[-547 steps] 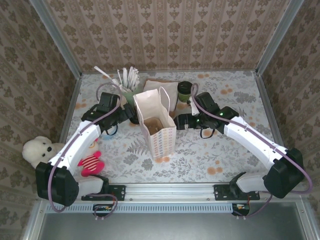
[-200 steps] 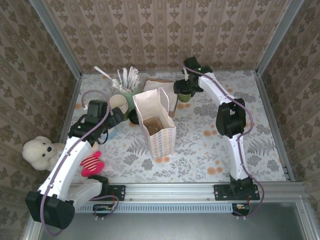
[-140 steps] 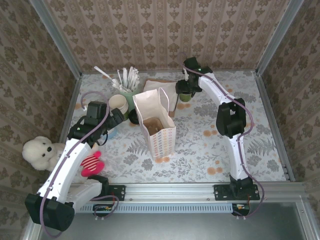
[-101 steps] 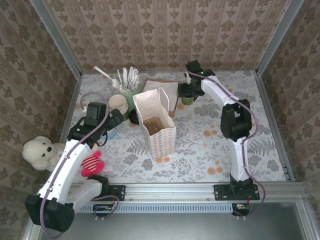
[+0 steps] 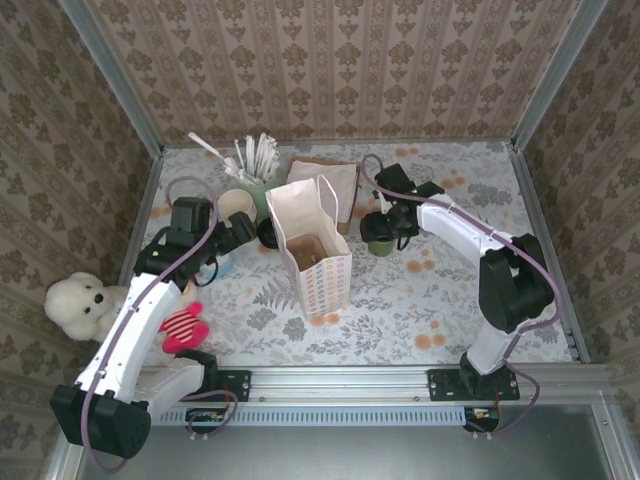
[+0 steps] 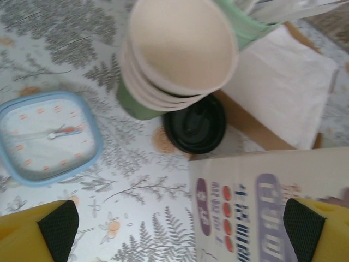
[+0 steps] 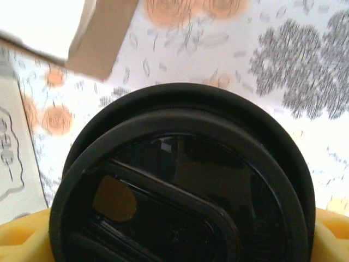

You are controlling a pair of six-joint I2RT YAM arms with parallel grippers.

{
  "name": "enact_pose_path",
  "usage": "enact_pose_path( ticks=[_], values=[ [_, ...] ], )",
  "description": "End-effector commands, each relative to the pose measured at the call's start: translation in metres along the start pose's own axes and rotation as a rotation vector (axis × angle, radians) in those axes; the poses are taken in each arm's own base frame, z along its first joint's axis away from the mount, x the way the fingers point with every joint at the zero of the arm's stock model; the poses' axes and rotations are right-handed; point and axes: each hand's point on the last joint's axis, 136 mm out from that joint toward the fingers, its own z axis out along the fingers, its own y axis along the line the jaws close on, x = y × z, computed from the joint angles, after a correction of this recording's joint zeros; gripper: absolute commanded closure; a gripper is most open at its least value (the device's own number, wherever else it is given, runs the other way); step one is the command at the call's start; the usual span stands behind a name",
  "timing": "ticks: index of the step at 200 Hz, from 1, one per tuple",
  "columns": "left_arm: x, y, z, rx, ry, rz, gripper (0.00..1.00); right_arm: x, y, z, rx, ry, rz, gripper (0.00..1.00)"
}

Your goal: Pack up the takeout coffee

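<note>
The floral tabletop [image 5: 470, 300] carries an upright, open paper bag [image 5: 312, 250]; the takeout coffee [image 5: 380, 243] is just right of it, clamped in the right claw [image 7: 177, 234]; the left claw [image 6: 175, 226] hangs spread apart above a black lid [image 6: 197, 124].

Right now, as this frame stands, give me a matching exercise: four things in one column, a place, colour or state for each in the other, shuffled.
1. takeout coffee
2. paper bag
3. clock
4. plush bear

A. white, far left
B. held in the right hand
C. standing open, centre
D. light blue, lying face-up

Pairs: 1-B, 2-C, 3-D, 4-A
</note>
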Motion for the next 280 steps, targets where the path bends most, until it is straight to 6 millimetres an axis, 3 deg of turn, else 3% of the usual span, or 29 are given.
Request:
enact_pose_path(
  ticks=[1, 56, 98, 151, 176, 280],
  values=[
    [-0.024, -0.035, -0.025, 0.142, -0.06, 0.077, 0.0, 0.016, 0.007, -0.014, -0.014, -0.005, 0.012, 0.19],
    [-0.049, -0.062, -0.059, 0.242, -0.162, 0.174, 0.0, 0.056, 0.018, -0.024, -0.012, 0.048, -0.006, 0.18],
    [-0.057, -0.069, -0.065, 0.265, -0.198, 0.182, 0.0, 0.072, 0.017, -0.025, -0.022, 0.045, 0.01, 0.17],
    [-0.058, -0.067, -0.066, 0.261, -0.212, 0.176, 0.0, 0.075, 0.018, -0.033, -0.029, 0.064, 0.0, 0.1],
    [-0.056, -0.064, -0.063, 0.252, -0.208, 0.173, 0.0, 0.07, 0.016, -0.037, -0.001, 0.072, 0.039, 0.0],
    [-0.055, -0.06, -0.056, 0.226, -0.201, 0.177, 0.0, 0.075, 0.014, -0.033, 0.107, 0.257, 0.169, 0.0]
  ],
)
